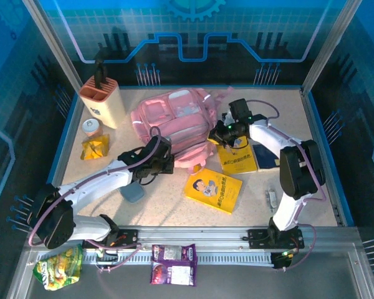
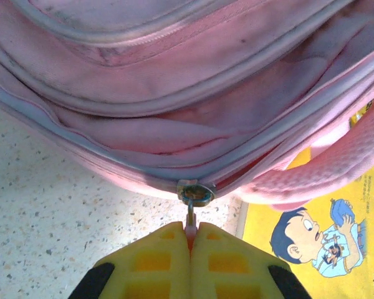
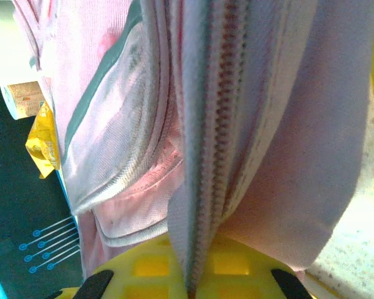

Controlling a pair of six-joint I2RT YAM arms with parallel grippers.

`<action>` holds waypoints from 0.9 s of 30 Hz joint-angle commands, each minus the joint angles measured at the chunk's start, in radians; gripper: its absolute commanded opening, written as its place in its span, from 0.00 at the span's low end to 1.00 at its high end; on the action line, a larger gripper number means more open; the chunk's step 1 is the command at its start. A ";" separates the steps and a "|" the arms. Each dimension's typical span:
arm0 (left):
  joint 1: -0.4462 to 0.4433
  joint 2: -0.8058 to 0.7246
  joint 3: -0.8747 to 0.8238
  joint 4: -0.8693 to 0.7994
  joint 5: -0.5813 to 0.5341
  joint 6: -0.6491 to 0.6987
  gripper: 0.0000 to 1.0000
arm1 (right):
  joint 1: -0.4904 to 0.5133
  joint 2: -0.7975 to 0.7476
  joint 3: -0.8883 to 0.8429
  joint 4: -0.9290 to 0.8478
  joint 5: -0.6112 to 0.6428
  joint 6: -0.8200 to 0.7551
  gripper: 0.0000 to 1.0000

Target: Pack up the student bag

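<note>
From here, the soft pink fabric backpack (image 1: 174, 118) lies mid-way across the speckled surface (image 1: 168, 212), towards the far side. The left gripper (image 2: 190, 232) is at the bag's near edge, its yellow fingers pressed together on the small metal zip pull (image 2: 195, 194). The right gripper (image 3: 191, 274) is at the bag's right side, clamped on a zipped fold of its pink fabric. A yellow book with a cartoon boy (image 1: 213, 191) lies just near-right of the bag.

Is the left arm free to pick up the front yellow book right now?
Probably not yet: the left tool is shut on the zipper pull of the student bag, so it must release first. The yellow book lies uncovered close by.
</note>
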 commanded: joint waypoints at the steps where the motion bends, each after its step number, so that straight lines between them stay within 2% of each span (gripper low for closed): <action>1: 0.002 -0.012 0.013 -0.060 0.058 -0.013 0.00 | -0.023 0.051 0.116 -0.055 0.037 -0.110 0.08; 6: -0.007 0.035 0.066 0.060 0.071 -0.084 0.00 | 0.017 -0.022 0.132 -0.200 0.135 -0.109 0.55; 9: -0.016 0.070 0.090 0.107 0.087 -0.096 0.00 | 0.062 -0.102 0.059 -0.222 0.143 -0.043 0.70; 12: -0.026 0.102 0.117 0.115 0.099 -0.092 0.00 | 0.132 -0.169 -0.015 -0.221 0.176 0.050 0.80; 16: -0.040 0.119 0.137 0.108 0.105 -0.087 0.00 | 0.202 -0.202 -0.093 -0.173 0.208 0.192 0.86; 19: -0.049 0.116 0.131 0.114 0.111 -0.088 0.00 | 0.228 -0.174 -0.109 -0.139 0.254 0.271 0.86; 22: -0.052 0.109 0.122 0.114 0.123 -0.084 0.00 | 0.229 -0.116 -0.078 -0.100 0.262 0.313 0.82; 27: -0.059 0.090 0.110 0.127 0.156 -0.064 0.00 | 0.235 -0.017 0.018 -0.106 0.293 0.288 0.72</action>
